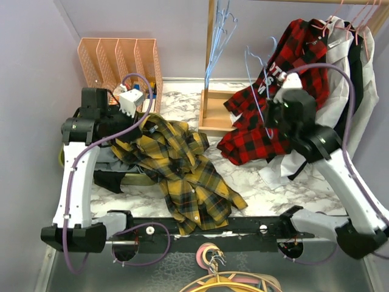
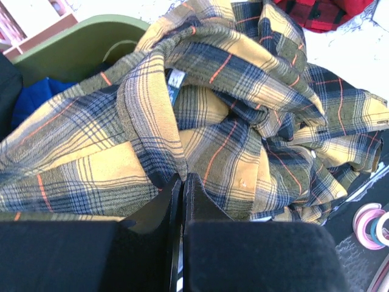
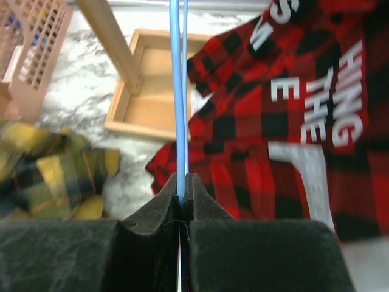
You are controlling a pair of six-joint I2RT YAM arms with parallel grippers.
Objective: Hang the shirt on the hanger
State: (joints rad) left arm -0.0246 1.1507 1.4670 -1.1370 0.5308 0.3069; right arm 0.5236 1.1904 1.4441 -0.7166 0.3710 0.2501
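The mustard-and-dark plaid shirt (image 1: 182, 167) lies crumpled on the marble table, spreading from the left arm towards the front middle. My left gripper (image 1: 144, 120) is shut on a fold of the shirt (image 2: 243, 121) near its collar; in the left wrist view the cloth runs straight into the closed tips of the left gripper (image 2: 182, 177). My right gripper (image 1: 275, 121) is over the red shirt and is shut on the light-blue wire hanger (image 1: 255, 91). In the right wrist view the hanger (image 3: 178, 91) rises as thin blue wires from the closed jaws of the right gripper (image 3: 184, 180).
A red-and-black plaid shirt (image 1: 267, 103) with white lettering hangs at the back right, with grey cloth (image 1: 352, 79) beside it. A wooden stand (image 1: 216, 112) holds more blue hangers (image 1: 222, 36). A pink organiser (image 1: 118, 61) stands back left, and a green bin (image 2: 79, 48) sits under the shirt's edge. Tape rolls (image 1: 209, 252) lie at the front.
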